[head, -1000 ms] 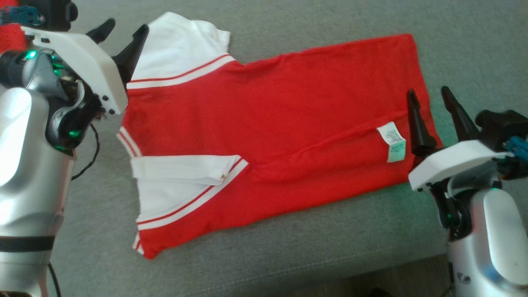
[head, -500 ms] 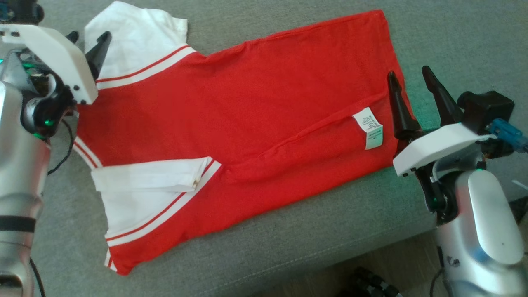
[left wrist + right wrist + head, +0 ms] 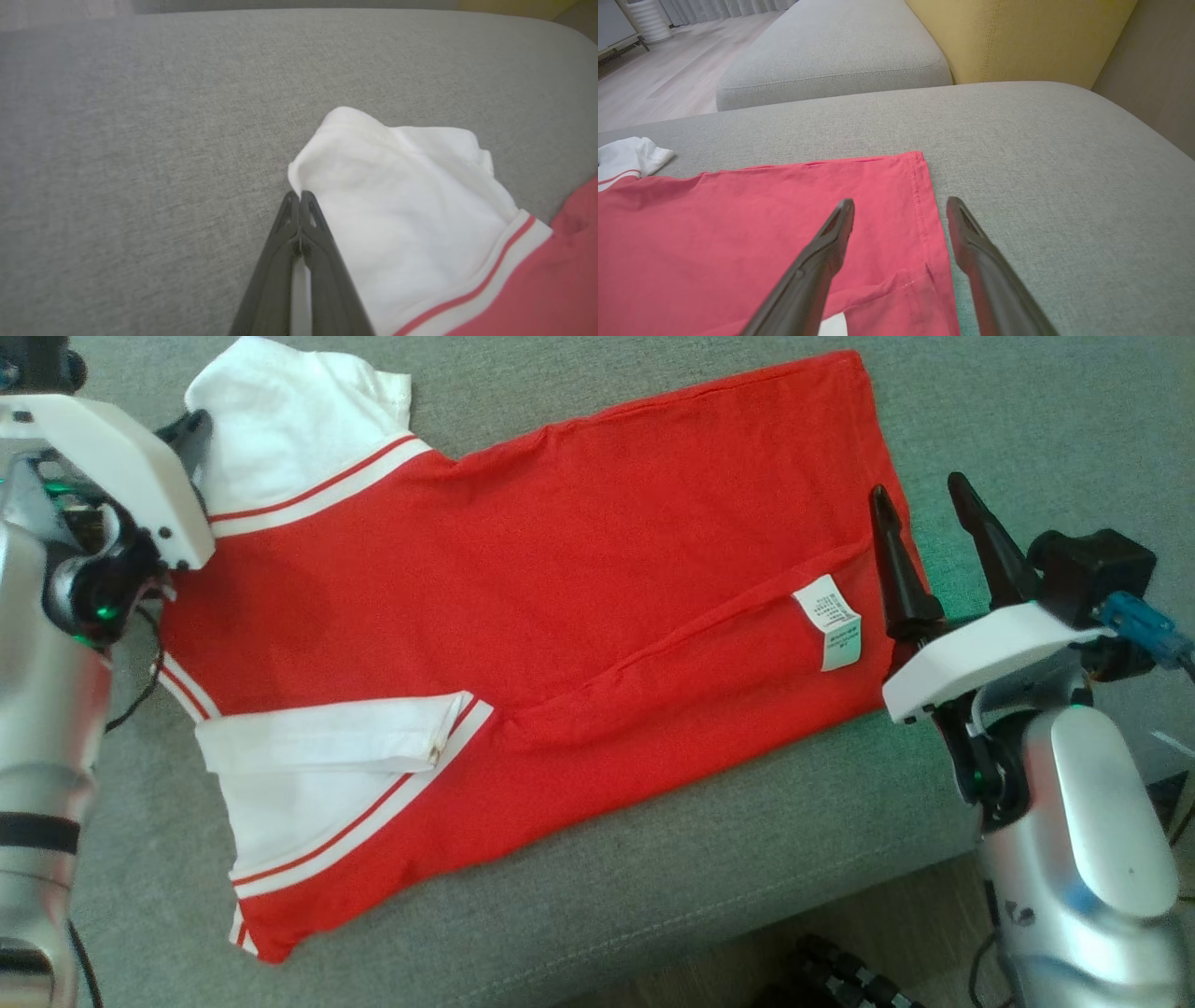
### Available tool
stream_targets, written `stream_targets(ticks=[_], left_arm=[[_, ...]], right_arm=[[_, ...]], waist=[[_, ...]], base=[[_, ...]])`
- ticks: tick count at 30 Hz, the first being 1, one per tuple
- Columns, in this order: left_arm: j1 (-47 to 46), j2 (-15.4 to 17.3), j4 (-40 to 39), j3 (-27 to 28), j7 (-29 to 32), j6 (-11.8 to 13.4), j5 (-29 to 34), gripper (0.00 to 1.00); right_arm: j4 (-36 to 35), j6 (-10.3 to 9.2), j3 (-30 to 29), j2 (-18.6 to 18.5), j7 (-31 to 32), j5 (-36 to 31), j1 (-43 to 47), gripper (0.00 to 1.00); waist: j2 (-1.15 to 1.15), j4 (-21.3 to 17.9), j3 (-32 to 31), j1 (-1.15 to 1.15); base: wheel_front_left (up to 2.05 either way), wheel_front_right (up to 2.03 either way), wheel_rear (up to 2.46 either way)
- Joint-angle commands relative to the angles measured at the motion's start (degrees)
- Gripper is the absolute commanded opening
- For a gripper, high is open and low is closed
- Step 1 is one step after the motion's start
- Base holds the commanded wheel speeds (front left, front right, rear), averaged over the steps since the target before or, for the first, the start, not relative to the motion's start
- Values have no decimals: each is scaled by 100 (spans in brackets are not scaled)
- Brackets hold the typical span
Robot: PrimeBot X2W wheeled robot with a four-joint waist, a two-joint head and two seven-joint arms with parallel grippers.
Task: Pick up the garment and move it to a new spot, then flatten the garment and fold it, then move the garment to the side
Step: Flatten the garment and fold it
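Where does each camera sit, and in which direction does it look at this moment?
Head view: on the head, facing forward and down at the red garment on the grey sofa; the left end effector, the right end effector and both silver forearms show.
Left wrist view: on the left wrist, facing along its shut fingers to the white sleeve.
Right wrist view: on the right wrist, facing along its open fingers across the hem toward a yellow backrest.
Shared: both wrist views show that sleeve.
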Motion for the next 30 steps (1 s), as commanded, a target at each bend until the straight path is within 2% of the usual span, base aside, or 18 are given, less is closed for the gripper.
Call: stream_targets(ticks=[1, 8, 13, 21, 30], left_arm=[[-269, 144, -143, 83, 11, -34, -98, 0], [-337, 107, -243, -53, -182, -73, -210, 0], [-391, 54, -413, -182, -388, -85, -300, 0], [-421, -6, -917, -512, -580, -90, -570, 0], [-446, -14, -1269, -745, -782, -90, -805, 0]], right_arm=[[-120, 37, 121, -72, -28, 61, -166, 100], [196, 37, 197, -233, 150, 78, -575, 100], [634, 37, 215, -504, 436, -5, -1129, 100], [1780, 37, 175, -809, 834, -175, -2055, 100], [3172, 37, 127, -925, 1203, -271, -2925, 100]], waist=[[0, 9, 7, 0], [0, 93, -2, 0], [0, 257, -24, 0], [0, 643, 15, 0], [0, 901, 113, 0]], base=[[0, 0, 0], [0, 0, 0], [0, 0, 0], [0, 0, 0], [0, 0, 0]])
